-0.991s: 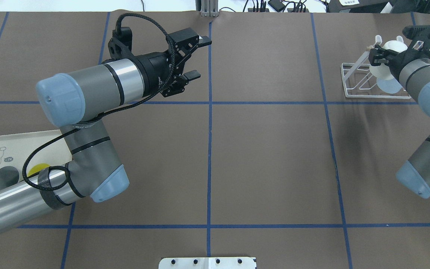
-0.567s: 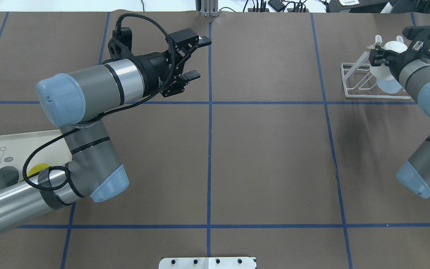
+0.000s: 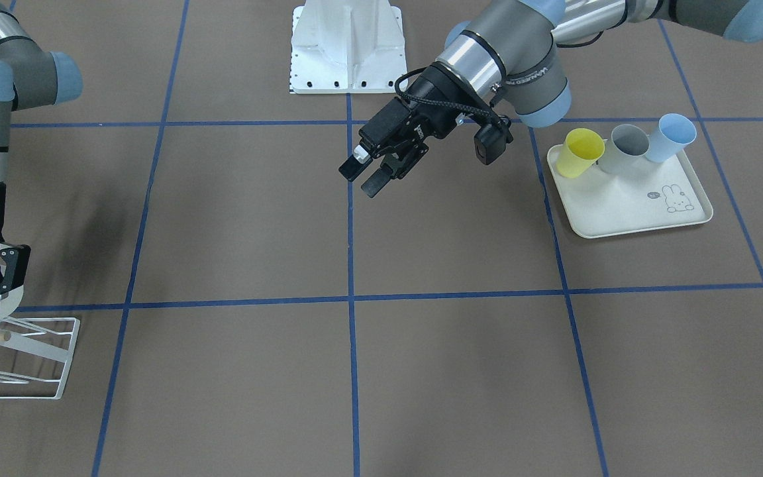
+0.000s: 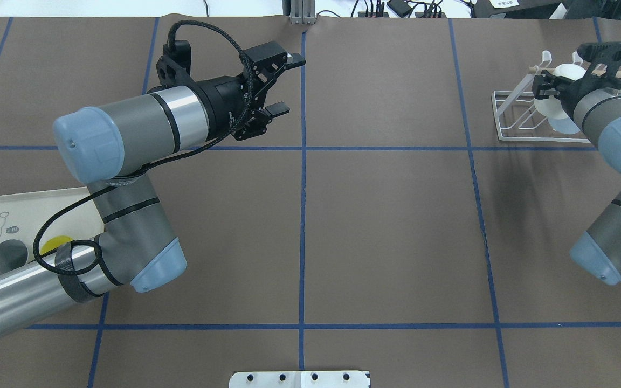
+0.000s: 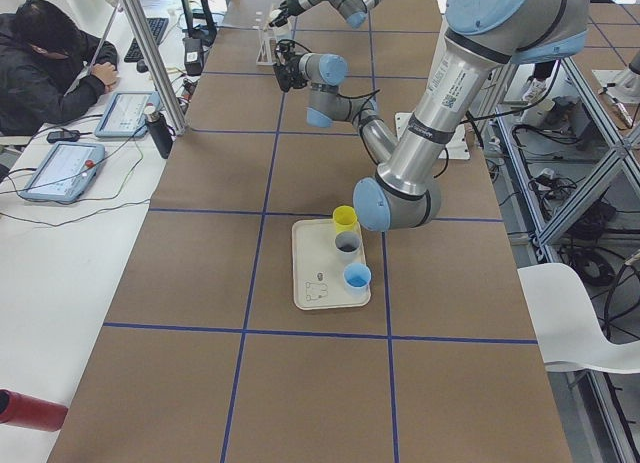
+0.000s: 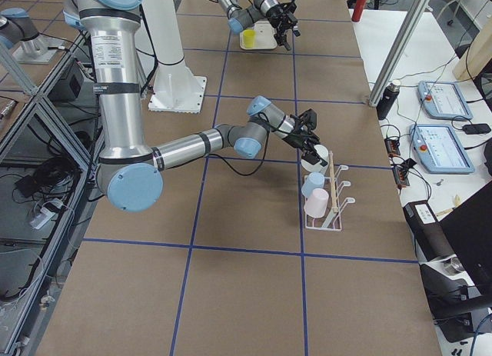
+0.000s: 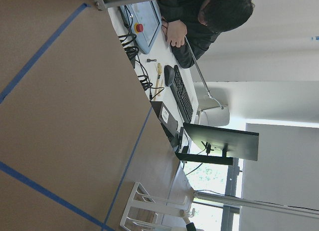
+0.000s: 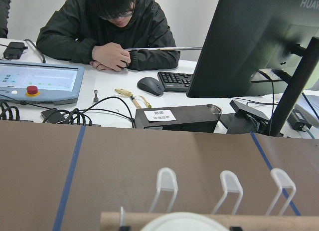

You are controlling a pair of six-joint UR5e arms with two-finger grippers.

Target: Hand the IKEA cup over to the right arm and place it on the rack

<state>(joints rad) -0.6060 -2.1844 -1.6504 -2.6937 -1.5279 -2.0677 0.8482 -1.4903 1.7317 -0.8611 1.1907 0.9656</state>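
Edging further over the rack (image 4: 521, 116), the right gripper (image 4: 541, 86) keeps the white cup (image 4: 552, 108) clamped close above it. It should seat the cup squarely on a free prong before releasing. The left gripper (image 4: 288, 85) hangs open, empty.

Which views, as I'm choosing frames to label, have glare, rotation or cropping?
Left wrist-mounted view: turned sideways, bright window washed out near the bottom, white wire-frame rack cut by the bottom edge. Right wrist-mounted view: sharp, but the white plastic cup barely shows. Exterior front-facing view: even light, rack cut by the left edge.
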